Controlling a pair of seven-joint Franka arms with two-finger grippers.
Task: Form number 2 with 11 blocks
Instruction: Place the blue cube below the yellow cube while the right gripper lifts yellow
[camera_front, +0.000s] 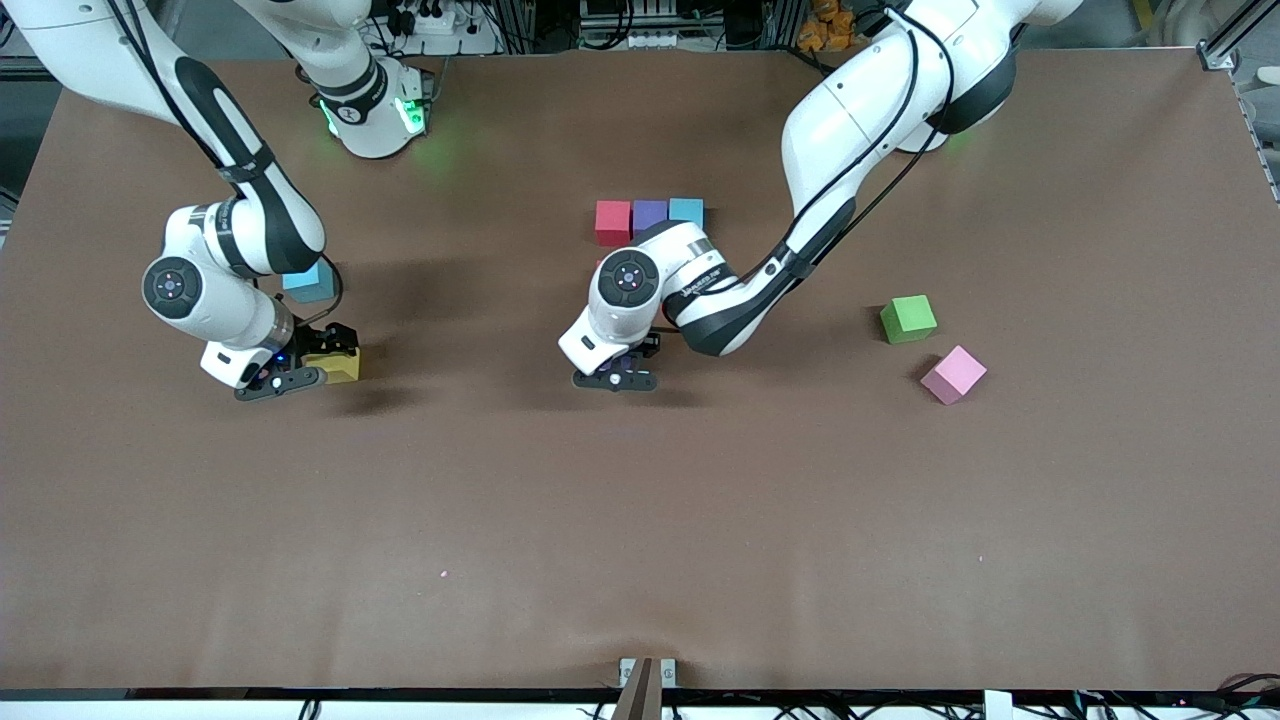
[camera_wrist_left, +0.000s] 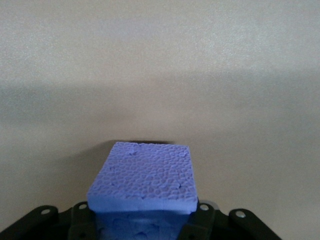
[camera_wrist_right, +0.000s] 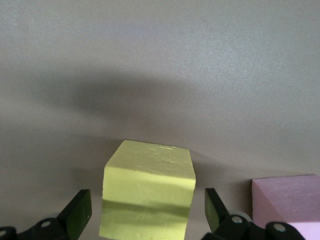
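Three blocks are sitting edge to edge in a row at mid-table: a red block (camera_front: 612, 222), a purple block (camera_front: 649, 214) and a light blue block (camera_front: 686, 210), the start of the number 2. This row is serving as the landmark for everything else.

Nearer to the front camera than the row, the left gripper (camera_front: 615, 377) is hanging low over the table, with its wrist covering whatever is lying just in front of the row. Its fingers are pinching a second purple cube (camera_wrist_left: 142, 180) from two sides, closed snugly against it, and the cube is filling the gap between them in the left wrist view.

Well away from the row, toward the right arm's end of the table, the right gripper (camera_front: 300, 372) is sitting low around a yellow block (camera_front: 337, 364). Its fingers (camera_wrist_right: 77, 214) are standing wide open, one on each side of the yellow block, with a clear gap on both sides, so they are gripping nothing. A pink cube (camera_wrist_right: 287, 205) is showing just beside the yellow block in the right wrist view. Another light blue cube (camera_front: 308, 282) is lying close by, partly hidden by the right arm.

Toward the left arm's end from the row, a green cube (camera_front: 908, 318) and a pink block (camera_front: 953, 374) are lying near each other.
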